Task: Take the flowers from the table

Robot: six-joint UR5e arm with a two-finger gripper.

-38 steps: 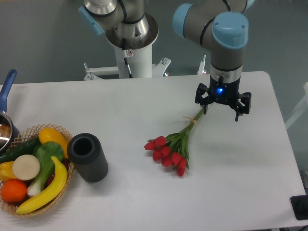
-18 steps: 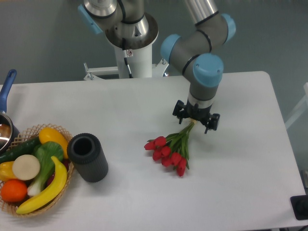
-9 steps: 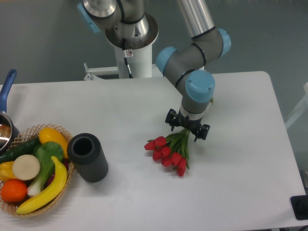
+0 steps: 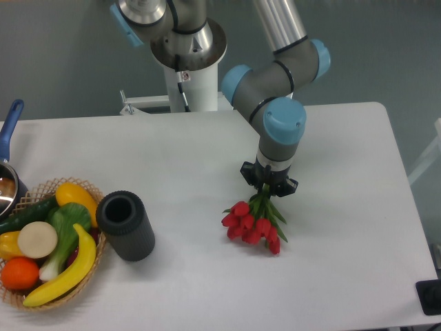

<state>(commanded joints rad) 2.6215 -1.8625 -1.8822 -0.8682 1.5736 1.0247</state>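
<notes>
The gripper (image 4: 269, 187) is seen drawn in narrow around the green stems of the flowers (image 4: 253, 222), w/ the jaws closed on the stem end just above the leaves; the contact itself is partly hidden by the wrist, so the firmness of the hold can't be confirmed. The red buds hang/fan out below and to the front-left of the gripper, bunched together.

Whether the buds are clear of the table (image 4: 207, 158) or touching it can't be told from this view: no clear gap or separate shadow is visible under them.

Progress, as judged: the approach and the grasp appear done; the lift is either barely begun or not yet made. What's left is a clear raise of the bunch off the tabletop, w/ the stems kept from slipping through the jaws.

Further out from the flowers: a dark cylindrical cup (image 4: 125, 225) stands well to the left, open end up. Beyond it, at the left edge, a wicker basket (image 4: 42, 189) of fruit & veg is set, w/ a pot's blue handle (image 4: 9, 124) behind it.
</notes>
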